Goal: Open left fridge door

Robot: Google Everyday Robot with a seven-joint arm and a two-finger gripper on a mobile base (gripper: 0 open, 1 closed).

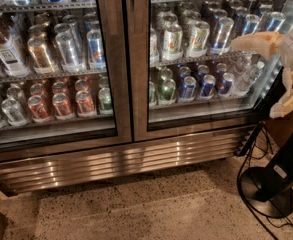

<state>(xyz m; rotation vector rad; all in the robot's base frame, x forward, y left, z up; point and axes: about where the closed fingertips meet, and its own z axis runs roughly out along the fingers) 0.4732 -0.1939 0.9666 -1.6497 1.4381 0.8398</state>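
Gripper (258,76): jaws were seen spread wide, with nothing held between them. The upper finger (256,41) was pointed left and the lower finger (286,101) was angled down. The unit was placed at the far right of the scene, in front of the right edge of the right door (206,109). Whether that door was touched could not be told.

Right door: shut. Silver, blue and green cans (188,86) were shown behind its glass on wire shelves.

Left door (51,129): shut, set flush beside the right door at the centre seam. It was located on the left half of the fridge (121,181), well apart from the gripper. Silver, copper and red cans (61,104) were shown behind its glass, and a labelled bottle (3,46) was stood at the left end of the upper shelf.

Grille (121,159): ribbed steel, run along the base of the fridge below both doors.

Floor (151,209): speckled, laid in front of the grille.

Stand (268,191): black, with a round base, set on the floor at the near right below the gripper. Dark cables (248,149) were trailed beside it.
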